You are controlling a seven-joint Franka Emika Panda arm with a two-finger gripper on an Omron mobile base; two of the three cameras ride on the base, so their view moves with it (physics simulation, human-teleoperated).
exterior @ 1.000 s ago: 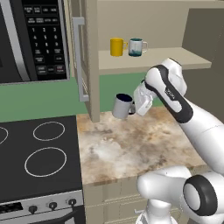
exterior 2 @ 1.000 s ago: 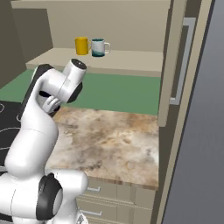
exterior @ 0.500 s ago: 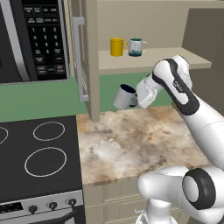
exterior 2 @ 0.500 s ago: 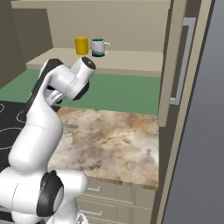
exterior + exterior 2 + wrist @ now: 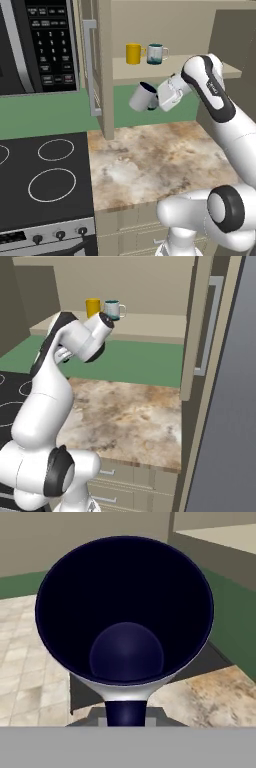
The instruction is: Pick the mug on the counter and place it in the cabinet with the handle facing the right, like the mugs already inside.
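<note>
**Mug carried up from the desk toward the cabinet shelf**

The mug point(image 5: 142, 96) was held in the air, tilted with its dark mouth turned up and toward the right, just below the front edge of the cabinet point(image 5: 105, 75) shelf and well above the desk point(image 5: 155, 160). Over the last second it had been lifted higher and tipped further over, where a second earlier it had hung lower and nearly upright. In the hand view the navy inside was looked straight into, and the handle point(image 5: 126, 712) was seen at the bottom edge, by the fingers. The hand point(image 5: 161, 97) was closed on the mug from its right side; the fingers themselves could not be made out. On the shelf, the mugs point(image 5: 146, 53) stood side by side toward the left, with bare shelf to their right. The lift was judged nearly done; the mug had yet to be raised above shelf level, righted, and set down with its handle to the right.
</note>
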